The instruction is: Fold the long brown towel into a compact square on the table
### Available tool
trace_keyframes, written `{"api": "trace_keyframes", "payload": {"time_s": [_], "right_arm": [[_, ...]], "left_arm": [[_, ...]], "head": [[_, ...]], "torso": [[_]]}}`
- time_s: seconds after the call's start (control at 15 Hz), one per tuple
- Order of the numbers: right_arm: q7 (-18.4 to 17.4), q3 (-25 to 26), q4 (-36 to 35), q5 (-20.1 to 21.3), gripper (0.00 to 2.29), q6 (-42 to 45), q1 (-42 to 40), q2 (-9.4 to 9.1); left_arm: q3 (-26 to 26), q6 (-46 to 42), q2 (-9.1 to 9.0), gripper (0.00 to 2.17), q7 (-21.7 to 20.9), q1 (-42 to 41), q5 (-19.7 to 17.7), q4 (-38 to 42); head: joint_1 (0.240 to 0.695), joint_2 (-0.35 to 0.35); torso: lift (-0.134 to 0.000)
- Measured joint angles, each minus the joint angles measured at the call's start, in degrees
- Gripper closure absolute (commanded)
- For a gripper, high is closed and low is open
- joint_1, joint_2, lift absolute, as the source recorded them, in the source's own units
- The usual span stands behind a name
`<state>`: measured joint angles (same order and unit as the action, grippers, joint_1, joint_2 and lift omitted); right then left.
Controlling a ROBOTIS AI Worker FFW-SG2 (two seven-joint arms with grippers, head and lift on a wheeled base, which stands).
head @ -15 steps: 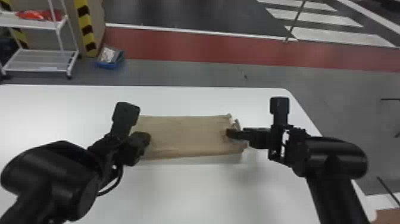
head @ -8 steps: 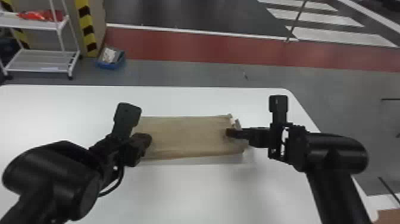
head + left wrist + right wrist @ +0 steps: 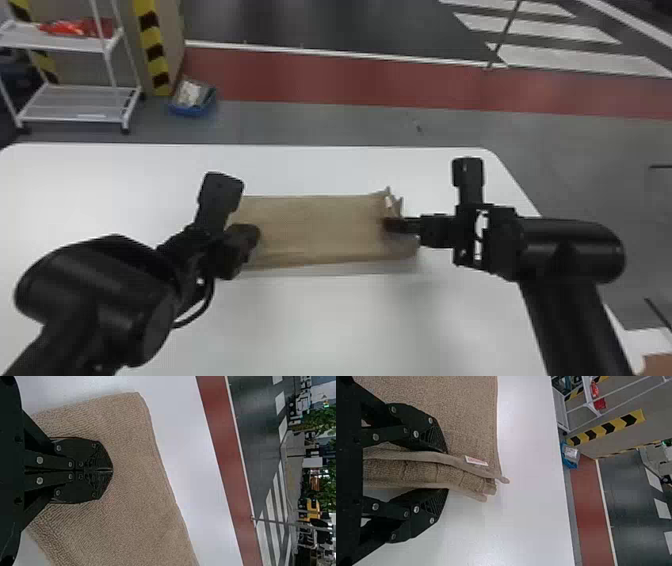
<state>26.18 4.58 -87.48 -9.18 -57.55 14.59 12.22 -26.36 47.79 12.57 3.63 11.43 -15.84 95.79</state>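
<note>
**Two black grippers at either end of a folded brown towel**

The right gripper (image 3: 447, 470) sits at the towel's right-hand end, its fingers parted astride the layered edge, one on each side. The layers between them do not look squeezed, so I take this as lining up to pinch the whole stack at once.

The left gripper (image 3: 112, 470) is clenched on nothing, its tips together over the other end, probably to steady the cloth there. From where I stand, I can't be sure whether it presses down or hovers just above.

Between them the brown towel (image 3: 320, 225) lies as a flat strip across the white table (image 3: 350, 320), a small white label (image 3: 476, 461) at its layered end. It is longer than a square, so another fold, right end over left, seems to be what this placing serves.
</note>
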Motion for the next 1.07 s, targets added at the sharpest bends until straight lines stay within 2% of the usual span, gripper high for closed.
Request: {"api": "trace_keyframes", "payload": {"time_s": [0.2,0.67,0.87,0.93,1.07], "right_arm": [[1.4,0.63,-0.56,-2.22,1.27,-1.46,0.15,0.07],[1.5,1.03,-7.74,-9.47,1.27,-4.1,-0.86,0.06],[1.5,1.12,-8.28,-10.2,1.27,-3.99,-1.21,-0.38],[1.5,1.17,-8.3,-10.31,1.27,-3.94,-1.27,-0.42],[1.5,1.55,-8.36,-10.95,1.27,-3.91,-1.37,-0.44]], "left_arm": [[0.15,0.64,0.0,2.13,-0.03,0.0,0.01,0.09],[-0.15,0.71,-0.68,2.13,-0.03,0.18,-0.03,0.0],[-0.29,0.69,-0.72,2.11,0.41,0.24,-0.21,0.12],[-0.31,0.6,-0.68,2.02,0.73,0.1,-0.19,0.62],[0.13,0.44,-0.25,2.0,0.97,-0.48,-0.15,3.32]], "head": [[0.695,-0.169],[0.695,-0.142],[0.695,-0.136],[0.695,-0.136],[0.695,-0.136]], "torso": [[-0.128],[-0.128],[-0.128],[-0.128],[-0.128]]}}
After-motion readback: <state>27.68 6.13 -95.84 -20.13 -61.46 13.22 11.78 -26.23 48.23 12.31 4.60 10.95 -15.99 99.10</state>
